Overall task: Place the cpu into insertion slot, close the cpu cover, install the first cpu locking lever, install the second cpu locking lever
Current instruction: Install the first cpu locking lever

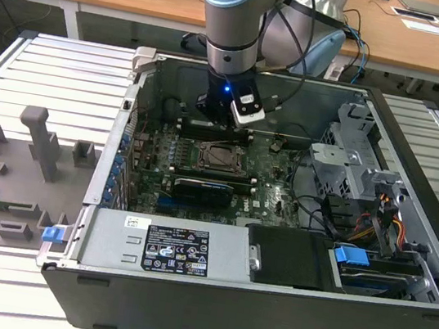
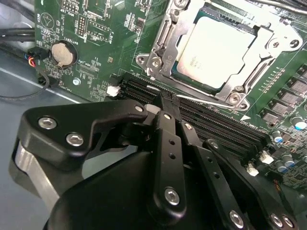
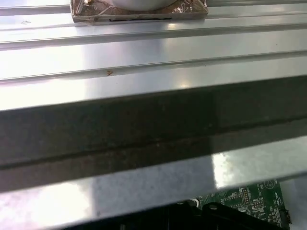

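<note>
Pincer (image 2: 169,108) of the single arm hangs low inside the open computer case (image 1: 265,304), its black fingers (image 2: 168,143) drawn together to a narrow tip over a thin silver locking lever (image 2: 201,99) that runs along the memory slots (image 2: 216,125); whether the tip grips the rod or merely presses on it cannot be told. In the second wrist view the cpu (image 2: 220,50) lies seated in the insertion slot (image 2: 165,33), toward one o'clock from the fingertips, and the cpu cover (image 2: 261,55) lies flat around it, its window framing the dull metal top. In the exterior view the socket sits at the middle of the green motherboard (image 1: 278,186), with the pincer (image 1: 224,120) just beyond it toward twelve o'clock and the ribbed bench (image 1: 59,74) carrying the case. Judging from this, chip and cover are settled and the work has reached a lever. Doing it well would mean keeping contact on the rod itself, clear of the memory slots beneath, pushing it down and sideways in one steady arc so it tucks under its retaining hook, and keeping the tip from sliding off the thin wire.
</note>
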### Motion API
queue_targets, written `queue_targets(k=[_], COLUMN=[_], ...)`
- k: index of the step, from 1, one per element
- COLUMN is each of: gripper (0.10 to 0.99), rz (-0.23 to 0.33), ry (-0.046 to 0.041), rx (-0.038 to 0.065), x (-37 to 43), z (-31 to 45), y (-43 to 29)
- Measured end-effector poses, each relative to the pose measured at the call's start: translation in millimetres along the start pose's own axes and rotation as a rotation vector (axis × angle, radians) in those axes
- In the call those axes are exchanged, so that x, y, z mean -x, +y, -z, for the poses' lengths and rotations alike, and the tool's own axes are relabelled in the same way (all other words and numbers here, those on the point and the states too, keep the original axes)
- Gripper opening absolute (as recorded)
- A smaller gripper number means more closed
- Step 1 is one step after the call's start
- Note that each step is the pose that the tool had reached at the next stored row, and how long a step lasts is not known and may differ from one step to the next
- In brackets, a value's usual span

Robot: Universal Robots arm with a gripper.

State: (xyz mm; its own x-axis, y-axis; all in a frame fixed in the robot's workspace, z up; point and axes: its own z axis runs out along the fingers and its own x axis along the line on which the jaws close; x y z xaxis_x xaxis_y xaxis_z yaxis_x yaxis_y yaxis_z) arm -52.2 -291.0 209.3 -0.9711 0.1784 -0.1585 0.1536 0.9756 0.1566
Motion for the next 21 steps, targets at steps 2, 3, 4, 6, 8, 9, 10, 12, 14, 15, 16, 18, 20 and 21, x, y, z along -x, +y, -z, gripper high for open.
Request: queue_targets(k=[2, 3, 4, 6, 8, 9, 10, 12, 14, 15, 16, 18, 20, 21], gripper=[0.106, 0.106, 0.106, 0.106, 0.106, 0.106, 0.106, 0.106, 0.106, 0.106, 0.106, 0.106, 0.106, 0.106], rz=[-0.01, -0.013, -0.017, -0.026, -0.034, -0.042, -0.046, -0.047, -0.047, -0.047, -0.047, -0.048, -0.048, -0.047], ry=[-0.0019, -0.0026, -0.0032, -0.0052, -0.0067, -0.0087, -0.0091, -0.0093, -0.0099, -0.0104, -0.01, -0.0098, -0.011, -0.0121], rx=[-0.003, -0.005, -0.006, -0.01, -0.014, -0.017, -0.019, -0.02, -0.019, -0.017, -0.019, -0.019, -0.025, -0.03], x=[-0.5, -0.6, -0.8, -1.2, -1.5, -1.8, -2.0, -2.1, -1.9, -1.5, -1.1, -0.5, 0.0, 0.3], z=[-2.4, -3.4, -4.3, -6.8, -8.4, -10.6, -11.6, -12.0, -11.2, -9.7, -6.3, -2.5, 1.2, 2.3], y=[-0.4, -0.5, -0.7, -1.1, -1.5, -1.6, -2.0, -2.1, -1.7, -1.2, -0.9, -0.4, 0.2, 0.4])
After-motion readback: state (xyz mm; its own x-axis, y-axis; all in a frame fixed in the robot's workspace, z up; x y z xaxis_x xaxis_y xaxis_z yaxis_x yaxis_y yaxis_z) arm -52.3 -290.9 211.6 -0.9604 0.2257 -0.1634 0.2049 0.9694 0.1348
